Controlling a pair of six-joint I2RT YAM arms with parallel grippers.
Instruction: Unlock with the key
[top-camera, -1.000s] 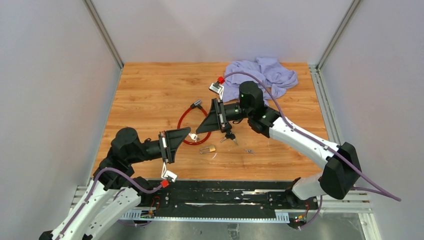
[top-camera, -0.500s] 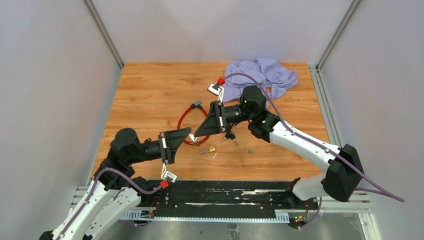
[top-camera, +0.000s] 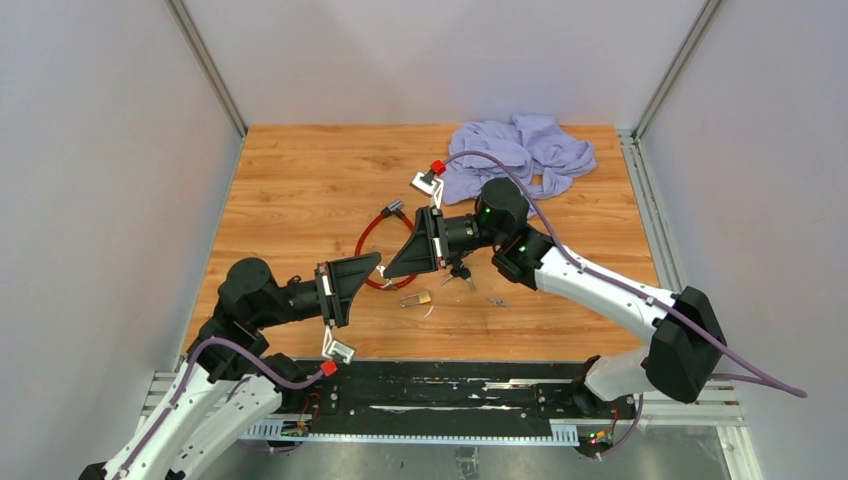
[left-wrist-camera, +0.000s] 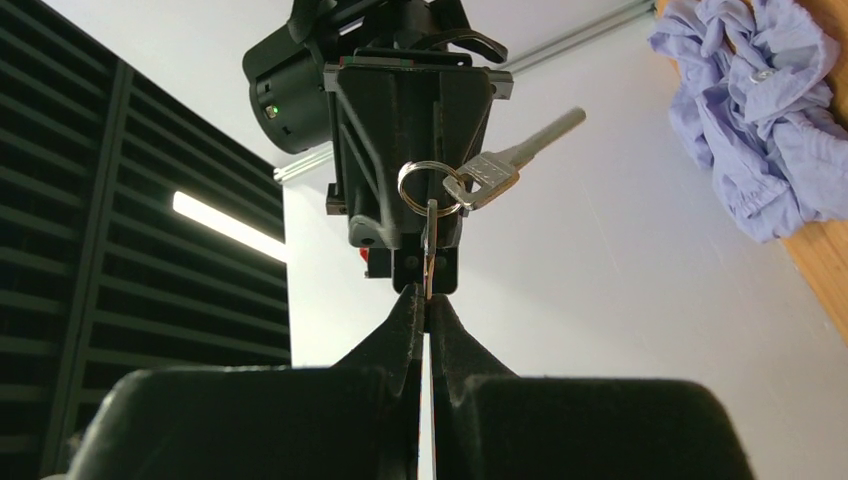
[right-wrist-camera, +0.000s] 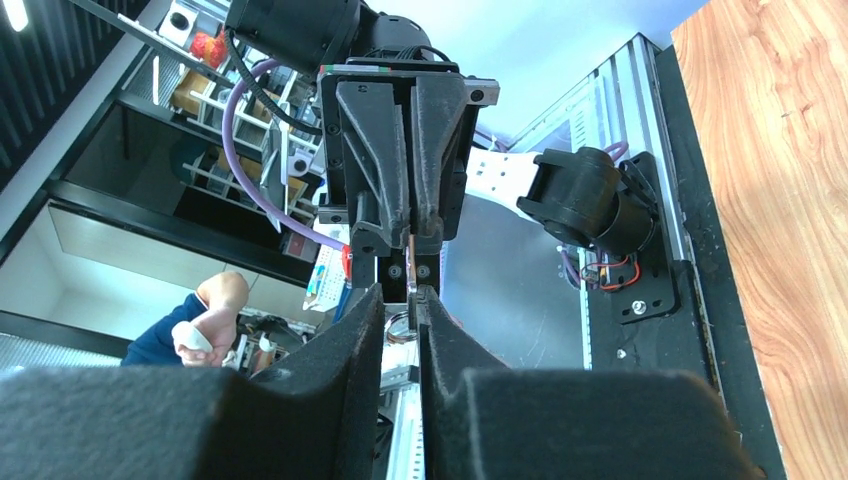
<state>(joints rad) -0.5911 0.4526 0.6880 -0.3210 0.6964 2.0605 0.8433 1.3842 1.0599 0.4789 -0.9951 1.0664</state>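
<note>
Since a second ago the right arm has swung its right end effector (top-camera: 391, 268) toward 8 o'clock, closing on the left one, and its jaws have drawn in from a wider stance to a narrow gap. The left end effector (left-wrist-camera: 427, 300) sits clamped tight on the key (left-wrist-camera: 428, 255), pinching the blade so that the key stands up out of the fingertips. The ring (left-wrist-camera: 430, 187) hangs at its head, and a second key (left-wrist-camera: 512, 158) sticks out from the ring toward 2 o'clock. Seen from the right wrist, the held key lies in the narrow slot between the right fingers. Whether the pads actually press on it I cannot tell, as the contact is hidden. From above, the two end effectors meet tip to tip above the near half of the desk (top-camera: 300, 190), over the loop of a red cable (top-camera: 361, 240). The padlock (top-camera: 419, 298) lies flat on the wood at about 4 o'clock from that meeting point, near it but touched by neither arm. A crumpled purple cloth (top-camera: 525, 150) lies at the far edge, toward 1 o'clock, well apart from the lock.
</note>
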